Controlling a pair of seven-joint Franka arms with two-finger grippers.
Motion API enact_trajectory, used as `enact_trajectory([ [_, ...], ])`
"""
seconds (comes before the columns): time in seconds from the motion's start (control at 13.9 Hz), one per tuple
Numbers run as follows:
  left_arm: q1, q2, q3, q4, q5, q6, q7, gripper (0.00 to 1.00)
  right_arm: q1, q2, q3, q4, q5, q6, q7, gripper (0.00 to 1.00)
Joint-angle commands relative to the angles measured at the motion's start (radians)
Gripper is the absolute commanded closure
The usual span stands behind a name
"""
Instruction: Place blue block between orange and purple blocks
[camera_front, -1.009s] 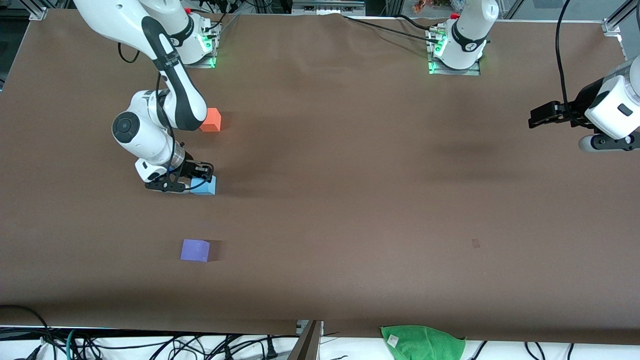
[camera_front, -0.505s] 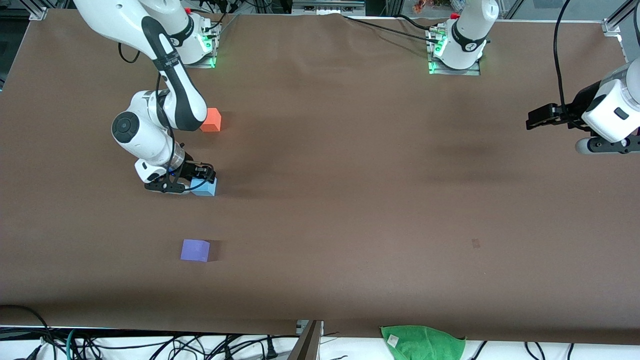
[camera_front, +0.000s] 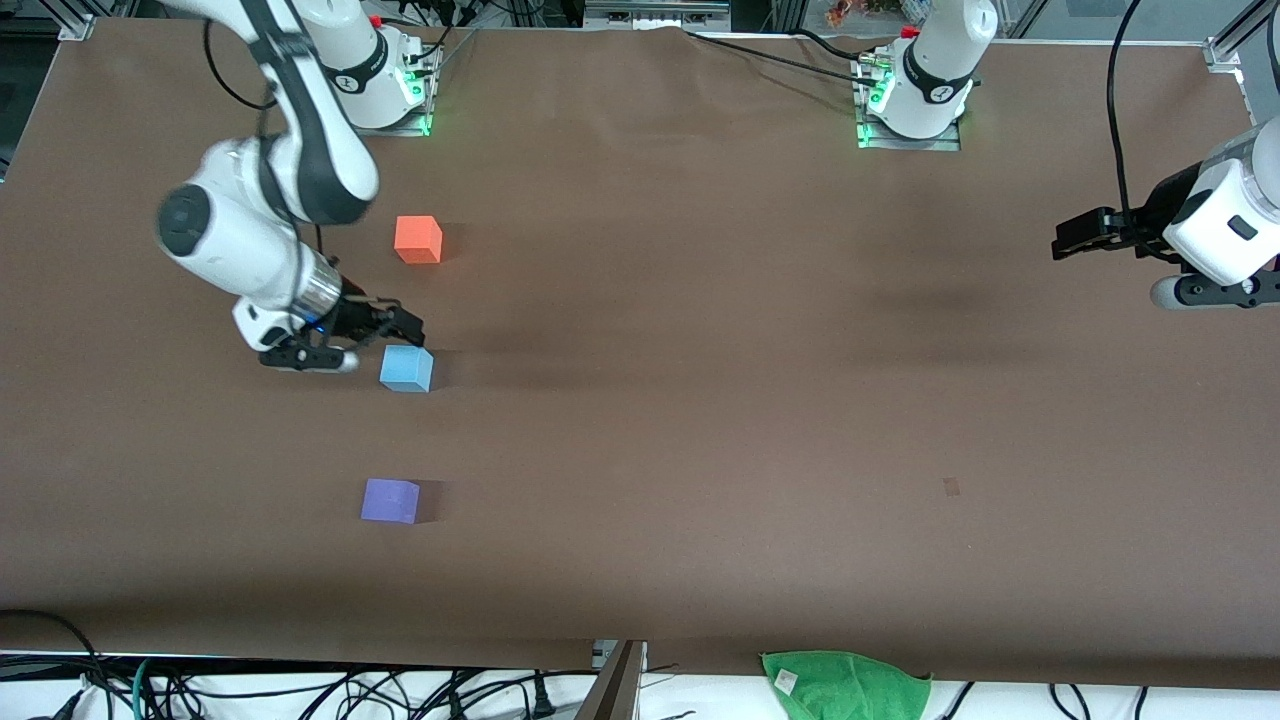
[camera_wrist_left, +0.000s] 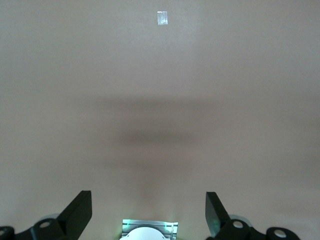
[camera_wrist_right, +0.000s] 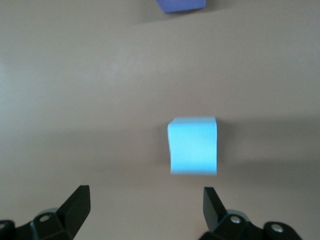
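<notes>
The blue block (camera_front: 406, 369) sits on the table (camera_front: 700, 400) between the orange block (camera_front: 418, 240) and purple block (camera_front: 390, 501), in line with them. The right gripper (camera_front: 400, 328) hangs just above it, fingers spread and empty. The left gripper (camera_front: 1070, 238) waits over the left arm's end of the table, jaws apart.

In the right wrist view the purple block (camera_wrist_right: 181, 5) is cut off by the edge at twelve o'clock, and the blue block (camera_wrist_right: 193, 145) looks blurry.
</notes>
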Motion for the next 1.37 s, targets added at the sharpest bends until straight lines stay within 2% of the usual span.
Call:
enact_trajectory([
  [0.0, -0.002, 0.013, -0.001, 0.029, -0.016, -0.007, 0.006, 0.00, -0.001, -0.082, -0.033, 0.134, -0.137, -0.260, 0.034, 0.00],
  [0.22, -0.002, 0.013, -0.001, 0.029, -0.019, -0.007, 0.006, 0.00, 0.001, -0.114, -0.016, 0.313, -0.284, -0.471, 0.083, 0.00],
  [0.36, -0.001, 0.013, -0.001, 0.029, -0.019, -0.007, 0.006, 0.00, -0.005, -0.098, -0.025, 0.467, -0.306, -0.597, 0.049, 0.00],
  [0.43, -0.001, 0.013, -0.001, 0.029, -0.019, -0.007, 0.006, 0.00, -0.008, -0.084, -0.026, 0.510, -0.302, -0.630, 0.025, 0.00],
  [0.72, -0.002, 0.013, -0.003, 0.029, -0.019, -0.007, 0.004, 0.00, -0.010, -0.090, -0.040, 0.507, -0.306, -0.724, 0.017, 0.00],
  [0.79, -0.002, 0.013, -0.001, 0.029, -0.019, -0.007, 0.006, 0.00, -0.010, -0.103, -0.064, 0.481, -0.296, -0.710, 0.017, 0.00],
  [1.01, -0.001, 0.013, -0.003, 0.030, -0.019, -0.007, 0.006, 0.00, -0.027, -0.119, -0.057, 0.457, -0.293, -0.668, 0.017, 0.00],
  [1.08, -0.001, 0.013, -0.003, 0.030, -0.020, -0.007, 0.006, 0.00, -0.065, -0.116, -0.031, 0.457, -0.291, -0.659, 0.015, 0.00],
  [1.23, -0.001, 0.013, -0.003, 0.030, -0.020, -0.007, 0.006, 0.00, -0.181, -0.116, 0.080, 0.458, -0.289, -0.652, 0.015, 0.00],
  [1.3, -0.001, 0.013, -0.003, 0.029, -0.019, -0.007, 0.006, 0.00, -0.209, -0.116, 0.113, 0.460, -0.291, -0.652, 0.006, 0.00],
])
